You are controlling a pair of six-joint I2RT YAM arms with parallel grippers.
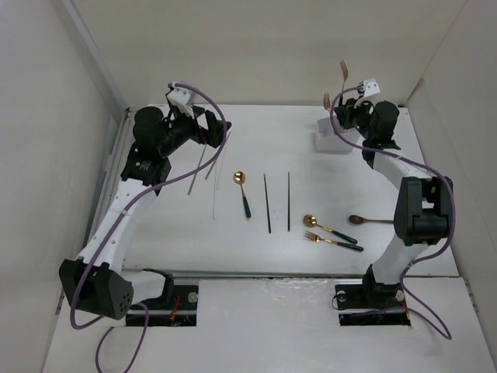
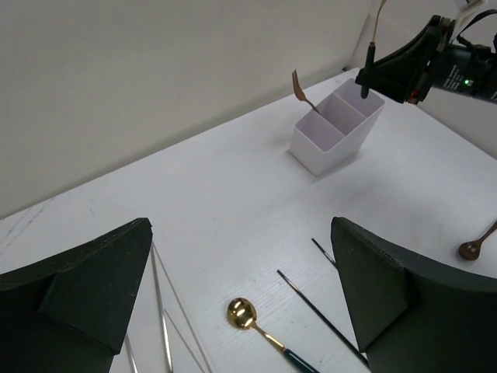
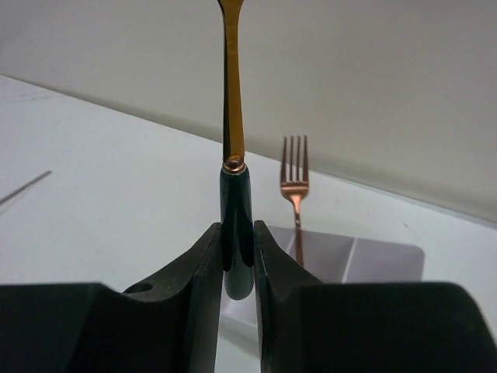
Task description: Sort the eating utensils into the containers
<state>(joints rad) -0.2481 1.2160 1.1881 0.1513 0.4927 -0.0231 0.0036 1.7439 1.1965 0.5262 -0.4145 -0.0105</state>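
My right gripper (image 3: 238,237) is pinching, jaws nearly closed, the dark green handle of a gold utensil (image 3: 231,93). I am gripping low so that the shaft is standing upright and the handle end is pointing down, ready for a drop-in; its head is a fork's. Just beyond and below, the white three-compartment holder (image 3: 373,260) is sitting near the far right of the table (image 1: 256,132), with one gold fork (image 3: 295,183) already standing in it, tines up. My left gripper (image 2: 241,233) is hanging wide open, holding nothing, above the silver chopsticks (image 2: 161,311). Lying unsorted nearer the bases are a green-handled gold spoon (image 1: 243,193), two dark chopsticks (image 1: 269,203), a second gold spoon (image 1: 311,221), a green-handled fork (image 1: 334,241) and a brown spoon (image 1: 370,220).
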